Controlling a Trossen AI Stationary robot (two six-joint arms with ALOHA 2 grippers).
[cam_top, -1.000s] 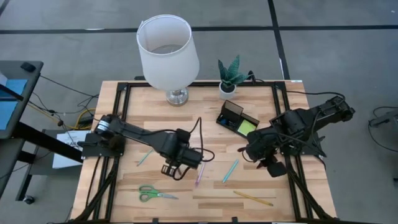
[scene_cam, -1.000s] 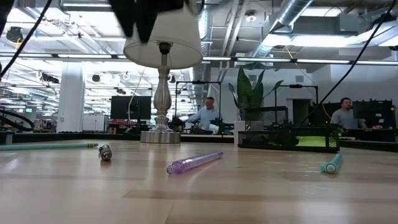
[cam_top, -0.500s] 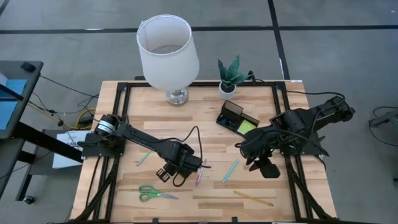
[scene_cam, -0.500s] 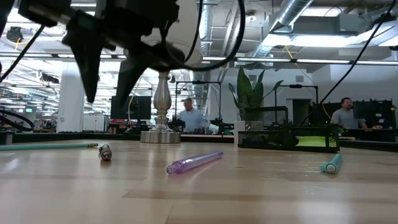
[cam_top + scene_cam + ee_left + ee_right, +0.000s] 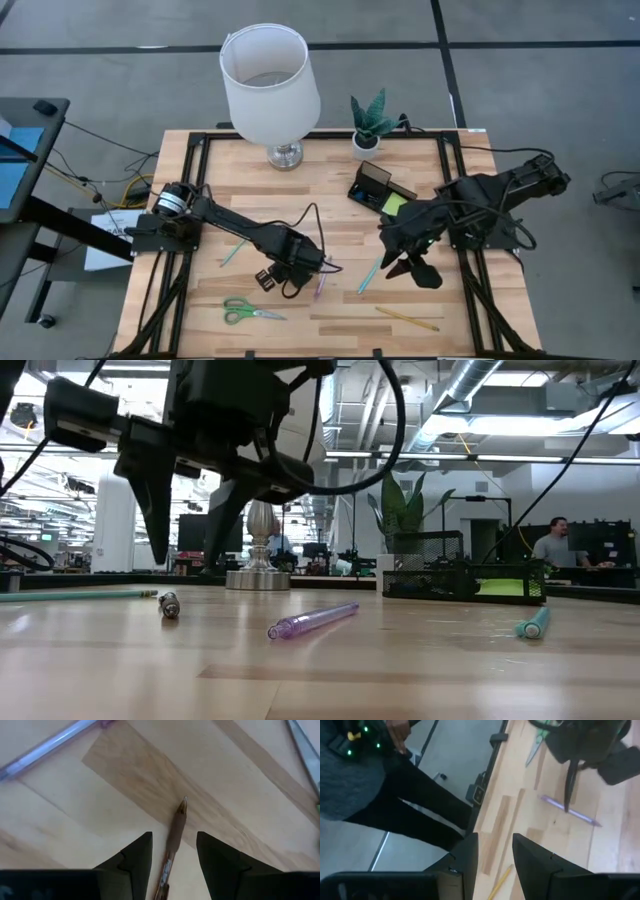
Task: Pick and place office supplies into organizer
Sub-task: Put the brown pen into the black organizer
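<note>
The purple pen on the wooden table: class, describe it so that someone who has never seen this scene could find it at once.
Start at the white-shaded lamp at the table's back edge and come forward to the left hand, hovering over the middle of the table. The purple pen lies just beside that hand, towards the right arm. Unlike the teal pen further that way, it is translucent violet.

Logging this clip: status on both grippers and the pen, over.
Left gripper open, straddling brown pen on table, not gripped. Right gripper open, empty, hovering near teal pen. Organizer unobstructed.
</note>
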